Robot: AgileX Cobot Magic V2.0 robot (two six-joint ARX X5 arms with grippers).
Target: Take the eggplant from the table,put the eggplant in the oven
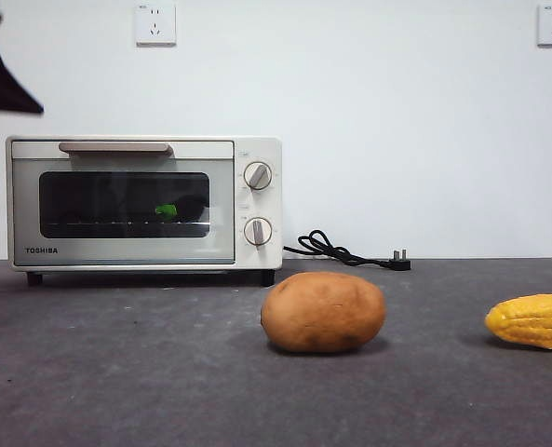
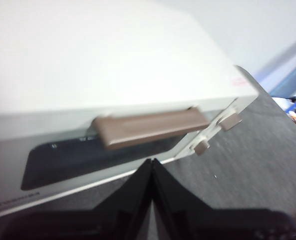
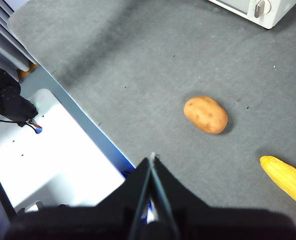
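Note:
The cream-white oven [image 1: 122,251] stands at the back left of the table [image 1: 164,372] with its door closed. Through the dark window I make out the eggplant [image 1: 168,211] on the rack, mostly its green cap; the purple body is barely visible. My left gripper [image 2: 151,162] is shut and empty, hovering up and to the left of the brown bar handle [image 2: 150,126] without touching it. In the front view it is only a black tip [image 1: 1,79] at the top left. My right gripper [image 3: 151,159] is shut and empty, high above the table's near edge.
A brown potato [image 1: 323,312] lies mid-table and a yellow corn cob [image 1: 533,320] at the right edge. The oven's black power cord [image 1: 336,250] trails behind on the table. The right wrist view also shows the potato [image 3: 205,115], corn [image 3: 285,177] and a white base beside the table.

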